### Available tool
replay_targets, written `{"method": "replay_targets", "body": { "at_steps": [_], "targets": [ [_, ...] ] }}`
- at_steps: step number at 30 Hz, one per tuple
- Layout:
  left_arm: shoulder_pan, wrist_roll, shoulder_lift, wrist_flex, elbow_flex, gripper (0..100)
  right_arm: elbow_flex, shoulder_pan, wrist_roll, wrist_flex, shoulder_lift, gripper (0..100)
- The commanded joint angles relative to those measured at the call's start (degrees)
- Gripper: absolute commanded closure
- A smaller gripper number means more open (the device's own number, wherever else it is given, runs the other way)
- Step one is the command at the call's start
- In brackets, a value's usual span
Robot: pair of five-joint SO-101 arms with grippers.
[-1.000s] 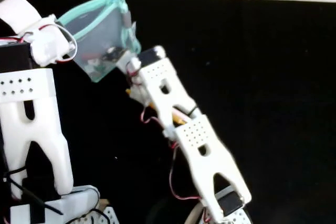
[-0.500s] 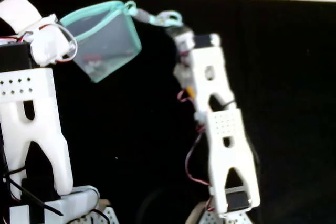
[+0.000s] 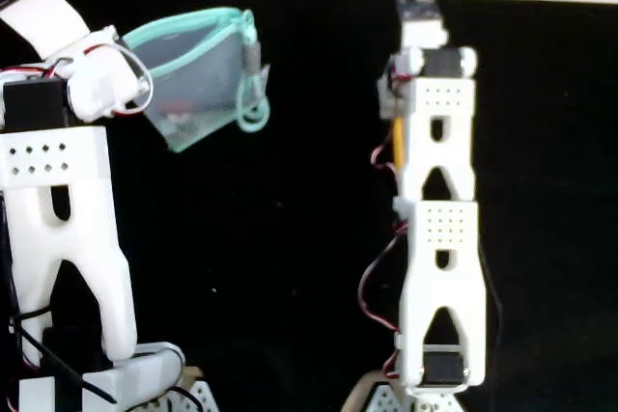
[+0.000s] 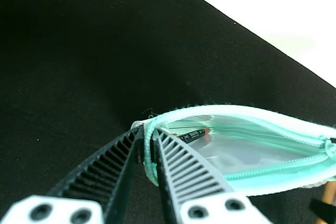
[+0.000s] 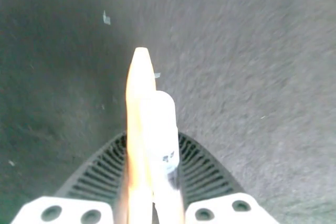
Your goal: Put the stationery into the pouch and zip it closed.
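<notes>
Pencil (image 4: 191, 135) shows inside the pouch (image 4: 252, 153) from the wrist, left claw (image 4: 148, 134) pinching the rim.

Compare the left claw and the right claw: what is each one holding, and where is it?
The left claw pinches the rim of the open pouch; the right claw grips two pens, one orange, one white. The left claw is at the pouch; the right claw is well apart from it, over the bare black table. Both are shut on something.
</notes>
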Motion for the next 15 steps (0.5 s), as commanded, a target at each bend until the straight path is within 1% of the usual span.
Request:
{"method": "replay_targets", "body": {
  "at_steps": [1, 9, 15],
  "targets": [
    [1.27, 0.35, 2.68, 0.44, 0.66, 99, -7.78, -1.01, -0.88, -0.04, -5.93, 99.3],
    [1.27, 0.35, 2.68, 0.44, 0.66, 99, -7.96, -7.34, -0.88, -4.79, -15.52, 99.3],
    [1.27, 0.35, 2.59, 0.44, 0.66, 99, -7.96, -12.62, -0.88, -5.58, -21.05, 99.3]
  ]
}}
